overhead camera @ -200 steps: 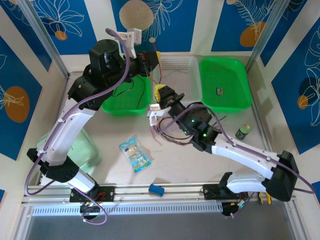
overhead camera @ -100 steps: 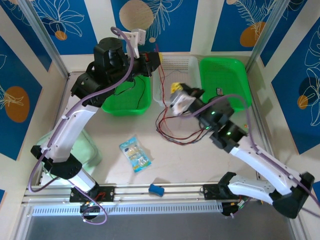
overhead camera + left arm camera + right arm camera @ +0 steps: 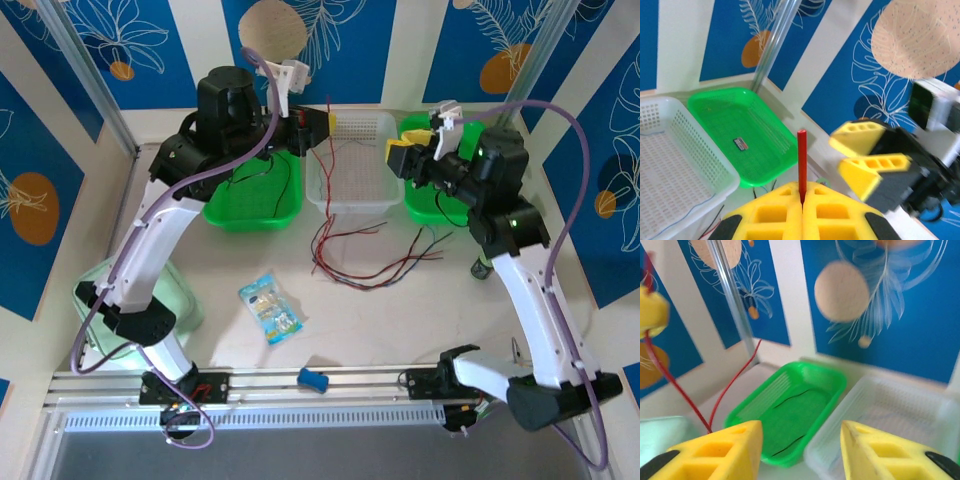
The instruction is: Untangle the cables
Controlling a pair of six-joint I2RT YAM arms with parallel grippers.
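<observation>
The cables (image 3: 365, 262), thin red, black and blue wires, lie in a loose bundle on the table in front of the white basket (image 3: 352, 196). One red cable (image 3: 323, 185) rises from the bundle to my left gripper (image 3: 318, 122), which is held high over the basket's left rim. In the left wrist view the left gripper (image 3: 802, 187) is shut on the red cable (image 3: 801, 157), whose end sticks up past the jaws. My right gripper (image 3: 401, 157) hovers open and holds nothing at the basket's right rim. Between the open jaws of the right gripper (image 3: 801, 450) lie only the baskets.
A green basket (image 3: 250, 212) with a black wire stands left of the white one. A green tray (image 3: 470, 205) with a small card (image 3: 440, 182) stands on the right. A snack packet (image 3: 270, 308), a blue block (image 3: 313, 379), a green-capped bottle (image 3: 486, 264) and a pale green tub (image 3: 182, 300) sit nearer.
My right gripper has opened, let go of the wires and swung up and to the right. The bundle's right part has come into view on the table. My left gripper still holds the red cable.
</observation>
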